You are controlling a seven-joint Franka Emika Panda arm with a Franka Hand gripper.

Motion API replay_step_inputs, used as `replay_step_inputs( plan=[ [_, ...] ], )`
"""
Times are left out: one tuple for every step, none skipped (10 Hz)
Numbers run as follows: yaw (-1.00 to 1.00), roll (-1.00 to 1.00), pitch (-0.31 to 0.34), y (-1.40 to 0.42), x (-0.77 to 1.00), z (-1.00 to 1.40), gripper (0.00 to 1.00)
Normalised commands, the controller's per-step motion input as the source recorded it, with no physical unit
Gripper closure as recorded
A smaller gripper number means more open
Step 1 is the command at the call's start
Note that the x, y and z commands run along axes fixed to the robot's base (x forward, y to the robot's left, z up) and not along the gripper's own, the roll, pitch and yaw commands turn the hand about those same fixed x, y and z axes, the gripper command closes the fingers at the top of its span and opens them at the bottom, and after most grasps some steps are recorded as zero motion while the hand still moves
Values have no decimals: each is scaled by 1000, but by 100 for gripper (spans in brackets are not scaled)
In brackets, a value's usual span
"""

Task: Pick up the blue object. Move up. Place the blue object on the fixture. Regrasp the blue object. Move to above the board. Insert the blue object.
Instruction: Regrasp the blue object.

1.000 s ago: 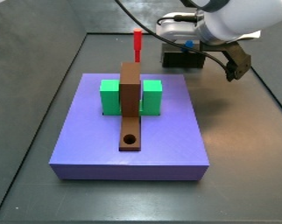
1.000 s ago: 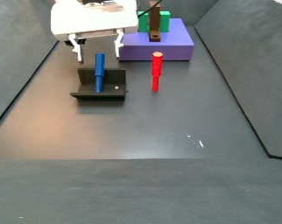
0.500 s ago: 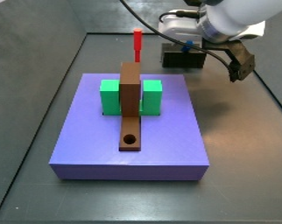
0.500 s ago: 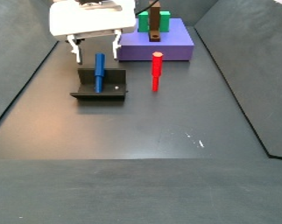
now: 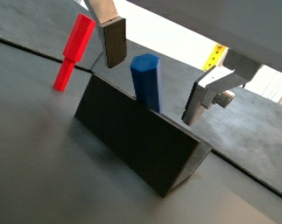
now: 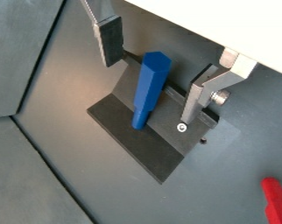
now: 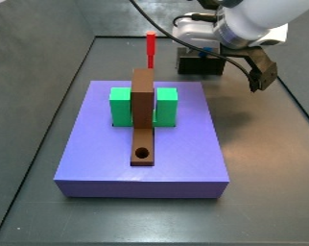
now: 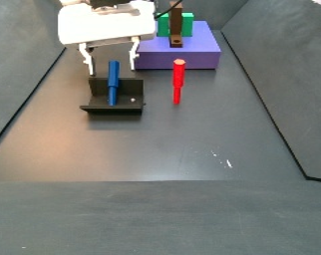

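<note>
wrist view | fingers (image 6: pixel 109 37) released, straddling blue object (image 6: pixel 148 87) | upright on fixture (image 6: pixel 141 148)

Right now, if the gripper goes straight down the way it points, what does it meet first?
Probably the blue peg: it stands upright in the fixture, between the open gripper fingers, so they would pass either side of it and then reach the fixture. Depth is hard to judge.

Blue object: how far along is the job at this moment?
Done: the blue object stands on the fixture, away from the board. In hand: the regrasp. The gripper is open above the fixture, its fingers on either side of the blue object with gaps showing in both wrist views. Left: closing on it, moving above the board, inserting it.
</note>
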Motion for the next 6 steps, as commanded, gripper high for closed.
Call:
replay_step_inputs(
  plan=[
    [0,-183,-57,14,-97,-71,0],
    [0,-169,-40,0,-69,-17,0],
    [0,0,0,0,0,0,0],
    [0,0,0,0,0,0,100],
    [0,0,0,0,0,0,100],
    [0,0,0,0,0,0,100]
  ],
)
